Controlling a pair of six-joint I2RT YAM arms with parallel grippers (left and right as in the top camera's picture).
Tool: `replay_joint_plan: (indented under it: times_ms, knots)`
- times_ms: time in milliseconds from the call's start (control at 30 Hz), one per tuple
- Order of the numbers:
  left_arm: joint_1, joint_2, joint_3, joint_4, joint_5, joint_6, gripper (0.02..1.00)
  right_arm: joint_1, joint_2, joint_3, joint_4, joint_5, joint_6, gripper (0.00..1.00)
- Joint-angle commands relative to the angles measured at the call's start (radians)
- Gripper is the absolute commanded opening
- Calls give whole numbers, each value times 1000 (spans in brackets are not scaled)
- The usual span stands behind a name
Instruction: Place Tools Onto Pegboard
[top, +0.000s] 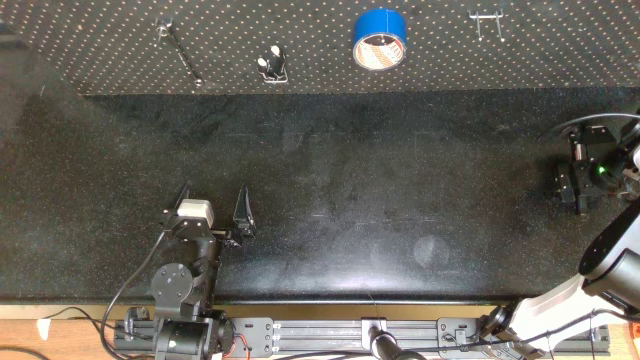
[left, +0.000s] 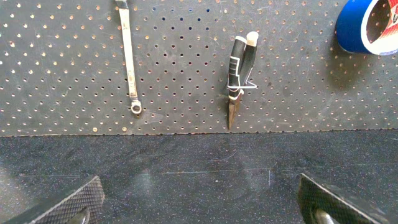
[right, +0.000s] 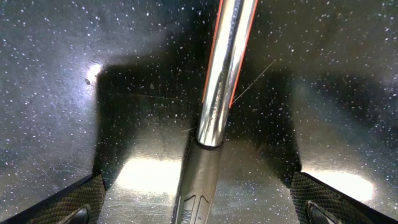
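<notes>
the right pincer (top: 582, 172) hangs at the bench's (top: 380, 200) right end, low over a tool (right: 221, 81). in its wrist view the right pincer (right: 199, 208) is spread wide, one finger on each side of the tool, and neither finger touches it. the tool has a bright chrome shaft that runs into a grey handle. it lies on the black speckled bench, with the handle end nearest the wrist and the shaft pointing away. what sort of tip it has cannot be told.

the left pincer (top: 214, 205) sits near its own base at the bench's front left, well apart from the pegboard (top: 300, 30). it is spread too, pinching nothing, and its fingers (left: 68, 202) stand far apart over bare bench.

on the pegboard, a wrench (top: 178, 50) hangs at the left, ring end down. just to its right hang pliers (top: 272, 65), nose down, with black and grey grips. further right is a roll of blue tape (top: 380, 40), and beyond it a bare metal hook (top: 487, 22). the left wrist view faces the pegboard (left: 62, 81) and shows the wrench (left: 129, 56), the pliers (left: 239, 74) and part of the tape (left: 367, 25).
</notes>
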Motion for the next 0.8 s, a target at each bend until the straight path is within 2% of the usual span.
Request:
replay_joint_plan:
  times_ms: [33,100,133,167,200,233,300,500,700,767,800]
  knots:
    - [0,-7,-2,-6,-7,-9,996,1,6,-23,12,-17,12,976]
    - [0,-7,-2,-6,-7,-9,996,1,6,-24,12,-17,12,969]
    - [0,-7,-2,-6,-7,-9,996,1,6,-24,12,-17,12,831]
    - [0,-7,-2,-6,-7,-9,996,1,6,-24,12,-17,12,595]
    - [0,-7,-2,-6,-7,-9,996,1,6,-24,11,-17,12,511]
    - [0,-7,-2,-6,-7,-9,996,1,6,-24,12,-17,12,340]
    - [0,-7,-2,-6,-7,-9,996,1,6,-24,12,-17,13,82]
    - [0,-7,-2,-6,-7,-9,996,6,-46,-24,34,-35,111,75]
    - [0,-7,-2,-6,-7,-9,996,16,-488,-23,11,-250,151,77]
    - [0,-7,-2,-6,-7,-9,996,53,-584,-13,7,-327,151,75]
    - [0,-7,-2,-6,-7,-9,996,111,-629,9,7,-376,155,77]
